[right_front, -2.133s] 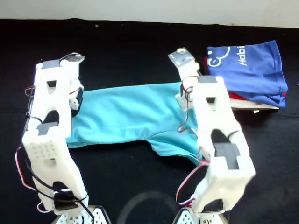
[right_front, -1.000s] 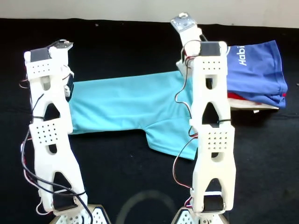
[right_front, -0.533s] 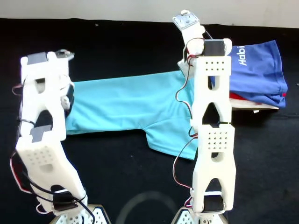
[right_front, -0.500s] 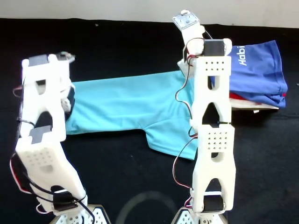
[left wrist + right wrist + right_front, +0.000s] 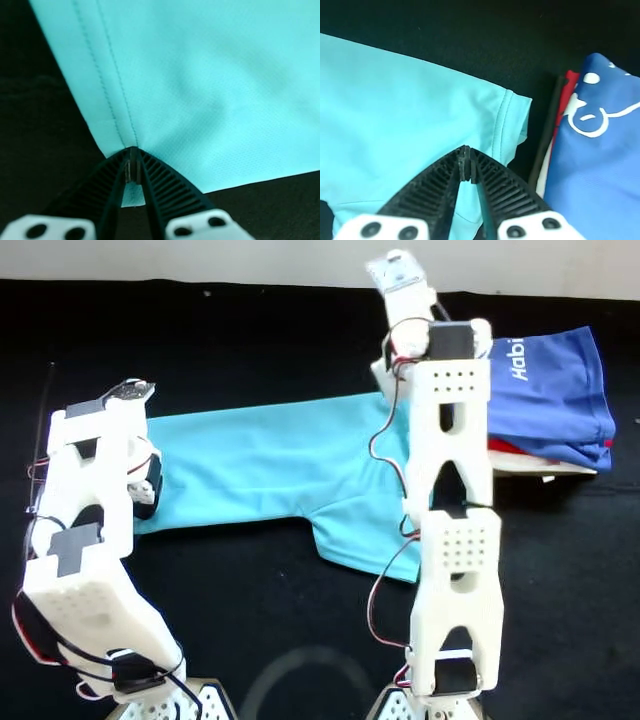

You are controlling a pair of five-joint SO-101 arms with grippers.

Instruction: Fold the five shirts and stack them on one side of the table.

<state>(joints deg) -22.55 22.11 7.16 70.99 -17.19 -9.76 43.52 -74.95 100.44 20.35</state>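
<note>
The teal shirt [image 5: 270, 465] lies spread across the middle of the table [image 5: 250, 330], the folded stack [image 5: 550, 400] by the right edge. I judge this fold is just starting, so next the right end effector should open while the left stays down. My wrist views show what the high view hides: left end effector [image 5: 131, 167] clamped on a hem corner, right end effector [image 5: 466, 165] closed above cloth beside the sleeve.

White lettering [image 5: 518, 360] on folded blue shirt [image 5: 550, 405], partly cut off, white line drawing [image 5: 590, 118] beside it
</note>
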